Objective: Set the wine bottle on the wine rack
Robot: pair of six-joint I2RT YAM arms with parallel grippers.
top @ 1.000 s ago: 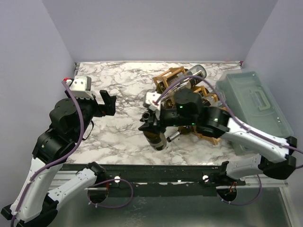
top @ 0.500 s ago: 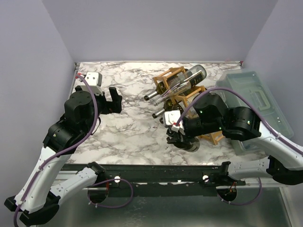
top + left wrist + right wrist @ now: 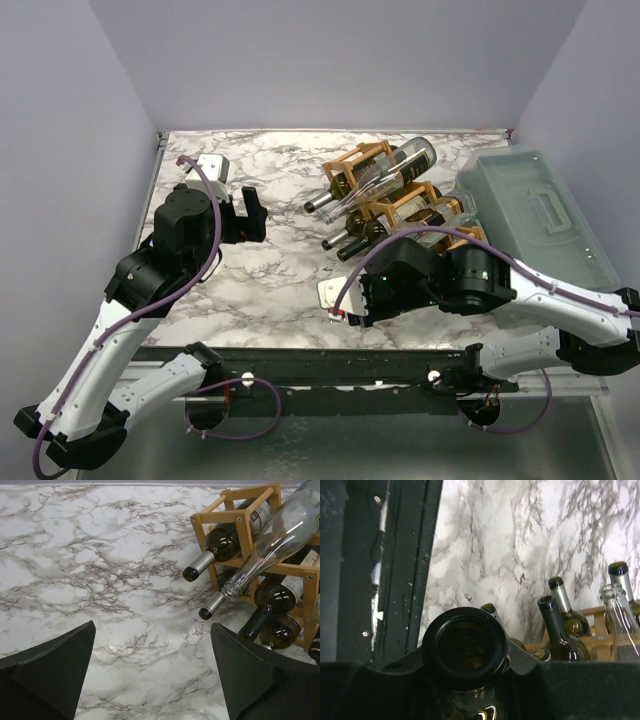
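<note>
Dark glass wine bottle (image 3: 465, 647) clamped in right claw (image 3: 466, 672), fingers (image 3: 522, 662) closed on the neck just under the lip. Seen end-on from the wrist: open mouth toward the camera, long axis running straight away from it, body out of sight. Hidden under the arm from above, so heading across the table unclear. Held over the near part of the marble table (image 3: 270, 290), in front of the wooden wine rack (image 3: 395, 200), not touching it. Rack loaded with other bottles (image 3: 220, 542), necks out toward the left side. Left claw (image 3: 150, 675) spread wide, empty, well apart from rack.
</note>
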